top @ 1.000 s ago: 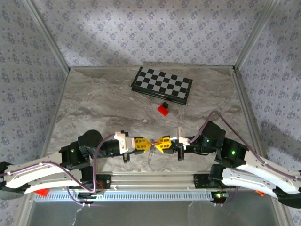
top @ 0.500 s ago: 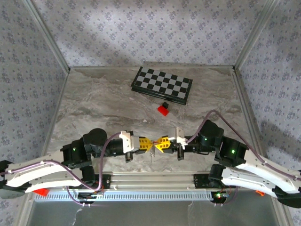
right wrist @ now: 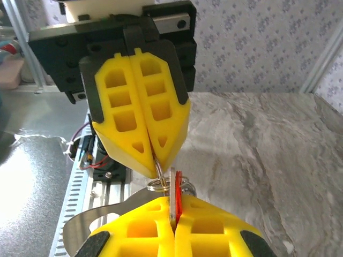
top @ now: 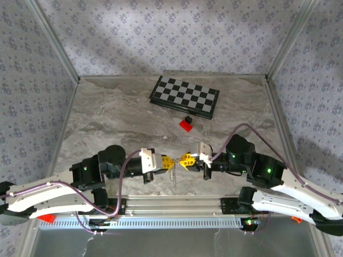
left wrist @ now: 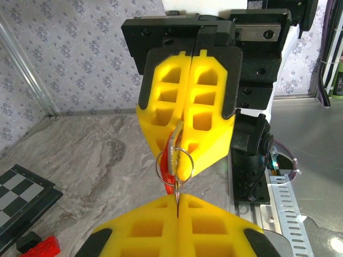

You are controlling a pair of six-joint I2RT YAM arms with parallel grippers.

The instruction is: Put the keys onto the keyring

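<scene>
The two arms are meeting tip to tip over the near middle of the marble table [top: 107,123], just beyond the metal rail [top: 177,203] that carries their bases. The left gripper [top: 170,162] is reaching in from the left and the right gripper [top: 184,159] from the right, their yellow fingertips almost touching.

The right gripper is pressing its fingers together on the key [right wrist: 177,194]. The key is sitting edge-on in the seam between the yellow pads, its red head sticking out past the tips towards the other arm. In the left wrist view a silvery strip is running back into that same seam.

The left gripper is likewise squeezing its pads flat against each other, with no gap between them. It is pinching a thin silvery wire that is coming out of the seam at its tip and joining the keyring [left wrist: 157,167]. The keyring is showing as a fine wire loop, hanging in the small space between the two sets of fingertips, right against the key's red head. Whether the loop is passing through the key cannot be told.

From above, a thin pale strand [top: 172,175] is dangling below the meeting point.

Well beyond the grippers, a chessboard [top: 184,96] is lying near the back of the table. A red block [top: 186,125] with a black piece beside it is sitting just in front of the chessboard.
</scene>
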